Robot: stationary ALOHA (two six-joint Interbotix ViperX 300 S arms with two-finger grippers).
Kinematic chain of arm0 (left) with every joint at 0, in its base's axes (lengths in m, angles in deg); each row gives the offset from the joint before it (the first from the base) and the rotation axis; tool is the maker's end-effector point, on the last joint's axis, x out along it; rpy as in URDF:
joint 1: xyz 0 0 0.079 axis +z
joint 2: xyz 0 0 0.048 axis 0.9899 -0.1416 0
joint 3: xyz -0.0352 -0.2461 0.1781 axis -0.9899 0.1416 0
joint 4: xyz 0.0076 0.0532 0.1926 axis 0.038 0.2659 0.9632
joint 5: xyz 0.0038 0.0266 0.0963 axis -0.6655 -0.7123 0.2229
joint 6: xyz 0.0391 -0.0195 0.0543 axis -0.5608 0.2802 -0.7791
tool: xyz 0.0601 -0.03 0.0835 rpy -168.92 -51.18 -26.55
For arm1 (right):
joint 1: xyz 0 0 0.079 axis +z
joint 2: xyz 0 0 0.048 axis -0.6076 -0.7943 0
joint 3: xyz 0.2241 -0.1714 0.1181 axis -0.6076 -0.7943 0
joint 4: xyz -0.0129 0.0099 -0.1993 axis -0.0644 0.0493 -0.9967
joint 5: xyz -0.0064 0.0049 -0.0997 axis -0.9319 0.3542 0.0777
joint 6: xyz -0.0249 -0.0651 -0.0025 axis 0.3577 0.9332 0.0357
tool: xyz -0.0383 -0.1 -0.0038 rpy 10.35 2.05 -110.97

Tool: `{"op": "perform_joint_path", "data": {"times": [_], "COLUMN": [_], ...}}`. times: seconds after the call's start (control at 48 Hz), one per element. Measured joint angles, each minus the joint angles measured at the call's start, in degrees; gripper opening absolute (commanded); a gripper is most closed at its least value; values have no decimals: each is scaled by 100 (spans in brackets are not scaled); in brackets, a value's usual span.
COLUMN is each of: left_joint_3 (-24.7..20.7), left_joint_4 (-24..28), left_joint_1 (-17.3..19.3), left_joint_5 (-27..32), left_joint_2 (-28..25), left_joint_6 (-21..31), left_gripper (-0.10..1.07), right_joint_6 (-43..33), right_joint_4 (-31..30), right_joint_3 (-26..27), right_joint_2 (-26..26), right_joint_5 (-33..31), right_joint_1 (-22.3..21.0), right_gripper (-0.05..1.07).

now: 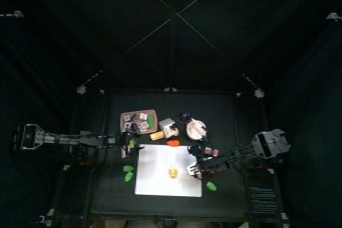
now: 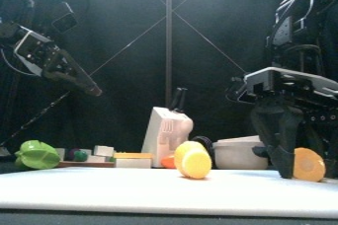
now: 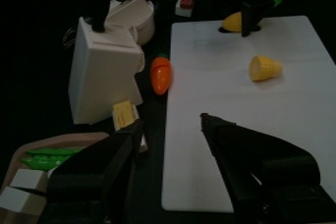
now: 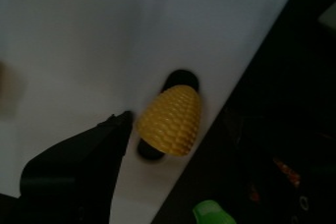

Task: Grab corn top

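The corn top (image 4: 174, 120), a stubby yellow piece with rows of kernels, lies at the edge of the white board (image 4: 105, 41). In the front view the corn top (image 2: 307, 164) rests at the far right of the board. My right gripper (image 2: 298, 142) hangs open straight over it; one finger (image 2: 279, 140) reaches down beside it and nothing is held. In the left wrist view the corn top (image 3: 233, 22) shows under the right gripper (image 3: 250, 12). My left gripper (image 3: 178, 164) is open and empty, raised off the board's left side.
A smooth yellow piece (image 2: 193, 159) lies mid-board. Behind the board stand a white knife block (image 2: 168, 135) and an orange piece (image 3: 160, 74). A green pepper (image 2: 38, 154) sits at the left beside a tray (image 1: 138, 120) of small items.
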Motion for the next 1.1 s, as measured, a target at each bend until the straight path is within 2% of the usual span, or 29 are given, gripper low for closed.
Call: {"op": "perform_joint_path", "data": {"times": [0.229, 0.312, 0.646, 0.854, 1.104], "left_joint_3": [0, 0, 0, 0, 9], "left_joint_4": [0, 0, -9, 0, 0], "left_joint_1": [0, 0, 0, 0, 0], "left_joint_5": [0, 0, 0, 0, 0], "left_joint_2": [9, 9, 9, 9, 9], "left_joint_6": [0, 0, 0, 0, 0], "left_gripper": [87, 87, 87, 87, 87], "right_joint_6": [-18, -9, 62, 79, 9], "right_joint_4": [-26, -44, -193, -308, -431], "right_joint_3": [9, 9, 105, 114, 158], "right_joint_2": [0, -26, 123, 264, 369], "right_joint_5": [-53, -88, -325, -352, -229], "right_joint_1": [-9, -9, -9, 9, 9], "right_gripper": [77, 72, 71, 75, 102]}}
